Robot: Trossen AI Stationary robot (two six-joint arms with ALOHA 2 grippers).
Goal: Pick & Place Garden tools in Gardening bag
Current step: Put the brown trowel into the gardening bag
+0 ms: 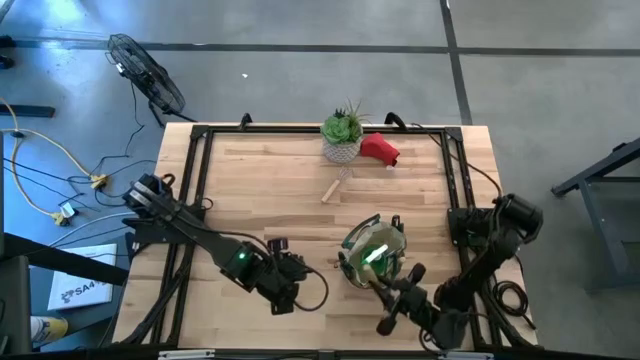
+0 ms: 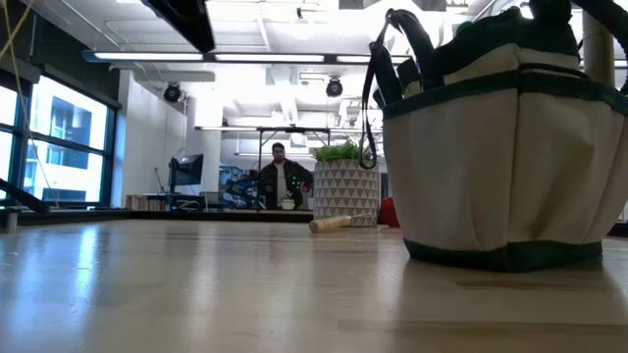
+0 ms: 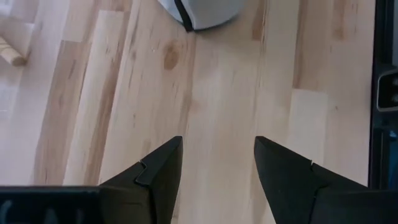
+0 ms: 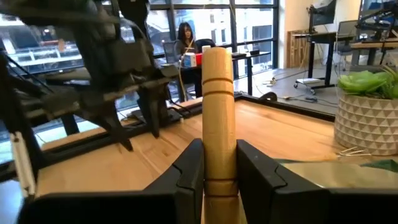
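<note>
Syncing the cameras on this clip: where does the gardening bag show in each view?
High view: gardening bag, front centre-right, by the right gripper.
Low view: fills the right side.
Left wrist view: only a pale curved edge, likely the bag.
Right wrist view: tan corner.
Shared landmark: the white plant pot.

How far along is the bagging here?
Mostly done: the gardening bag already holds tools. In hand: the right claw grips a wooden-handled tool beside the bag. Left: a wooden-handled tool and red soft item near the plant pot. The left claw waits open.
</note>
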